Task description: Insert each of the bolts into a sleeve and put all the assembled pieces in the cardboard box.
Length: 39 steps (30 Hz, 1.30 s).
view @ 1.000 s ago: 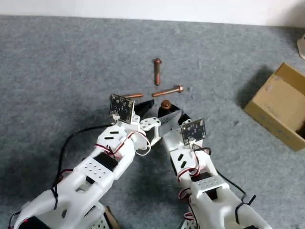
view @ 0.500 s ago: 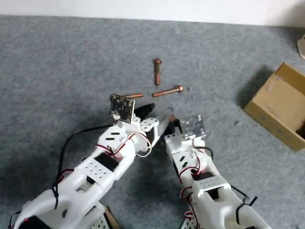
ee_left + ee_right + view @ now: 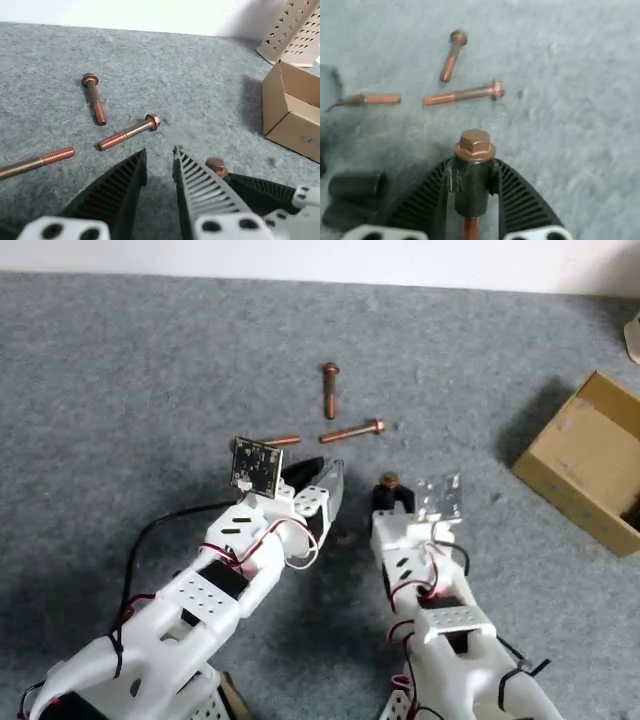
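Note:
My right gripper (image 3: 472, 166) is shut on a black sleeve (image 3: 471, 186) with a copper bolt through it, the hex head (image 3: 474, 144) sticking out beyond the fingertips. From above, that gripper (image 3: 388, 494) sits right of my left gripper (image 3: 326, 483), and the two are apart. My left gripper (image 3: 159, 154) is mostly shut, with bare carpet between its fingers. Three loose bolts lie beyond them: one far (image 3: 329, 390), one middle (image 3: 352, 430), one left (image 3: 279, 441). Two spare black sleeves (image 3: 356, 186) lie beside my right gripper. The cardboard box (image 3: 590, 462) stands at the right.
Grey carpet covers the table. A beige perforated object (image 3: 294, 29) stands behind the box. The carpet between the right gripper and the box is bare.
The two grippers were together around the bolt and sleeve. My right gripper has since swung right, carrying the assembled piece, and my left gripper has closed partway.

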Tool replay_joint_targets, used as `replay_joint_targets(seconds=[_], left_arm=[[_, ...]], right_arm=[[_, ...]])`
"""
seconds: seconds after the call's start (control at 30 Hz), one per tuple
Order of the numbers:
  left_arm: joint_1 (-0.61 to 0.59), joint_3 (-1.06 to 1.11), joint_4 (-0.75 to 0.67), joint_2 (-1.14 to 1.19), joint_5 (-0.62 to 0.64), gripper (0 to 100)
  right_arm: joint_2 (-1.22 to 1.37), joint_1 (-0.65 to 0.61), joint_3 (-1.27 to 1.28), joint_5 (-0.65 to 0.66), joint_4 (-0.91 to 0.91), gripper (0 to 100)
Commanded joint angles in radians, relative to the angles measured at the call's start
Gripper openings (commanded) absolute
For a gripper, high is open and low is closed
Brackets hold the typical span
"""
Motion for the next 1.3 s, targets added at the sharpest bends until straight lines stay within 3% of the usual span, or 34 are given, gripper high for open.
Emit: replay_joint_targets(seconds=[0.0, 0.37, 0.5, 1.27], left_arm=[[-0.015, -0.022, 0.006, 0.001, 0.008, 9], [-0.016, -0.013, 0.011, 0.002, 0.008, 9], [-0.018, -0.013, 0.011, 0.002, 0.005, 9], [-0.018, 0.001, 0.011, 0.004, 0.005, 10]], right_arm=[[-0.031, 0.05, -0.116, -0.009, 0.068, 0.5], [-0.022, 0.214, -0.509, -0.1, 0.529, 0.5], [-0.021, 0.268, -0.641, -0.072, 0.642, 0.5], [-0.019, 0.541, -0.794, 0.029, 0.697, 0.5]])
